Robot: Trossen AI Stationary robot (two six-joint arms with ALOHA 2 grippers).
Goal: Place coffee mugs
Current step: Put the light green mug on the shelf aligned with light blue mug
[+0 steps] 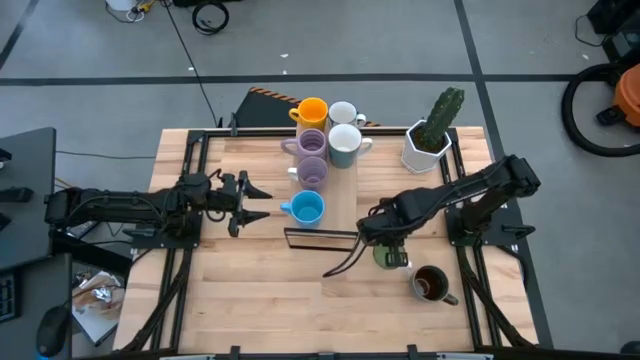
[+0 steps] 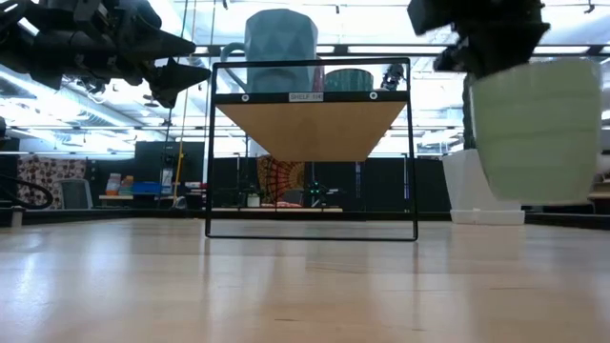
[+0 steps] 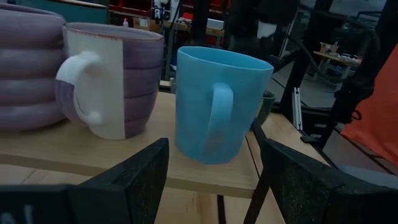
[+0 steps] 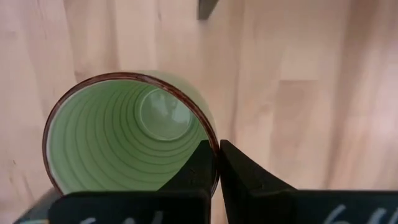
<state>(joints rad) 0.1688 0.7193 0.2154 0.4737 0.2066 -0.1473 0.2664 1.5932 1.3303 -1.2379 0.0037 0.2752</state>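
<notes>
My right gripper (image 1: 386, 246) is shut on a green mug (image 4: 130, 137) right of the shelf; in the low view the green mug (image 2: 534, 129) hangs clear of the table. My left gripper (image 3: 214, 186) is open and empty, level, just left of the blue mug (image 3: 217, 106), which stands on the shelf's near end (image 1: 340, 205). Behind the blue mug on the shelf stand two purple mugs (image 1: 312, 172), an orange mug (image 1: 312, 110) and two white mugs (image 1: 344, 145). A dark brown mug (image 1: 432, 284) stands on the table at the near right. My right gripper pinches the green mug's rim (image 4: 210, 138), one finger (image 4: 198, 167) inside the mug and one outside. The fingers come from above, pointing down. The mug hangs upright, mouth up, lifted clear of the table.
A white faceted pot with a cactus (image 1: 430, 140) stands at the far right of the table. The shelf's black wire frame (image 2: 310, 143) stands mid-table. Bare wood lies along the table's near side (image 1: 260, 300).
</notes>
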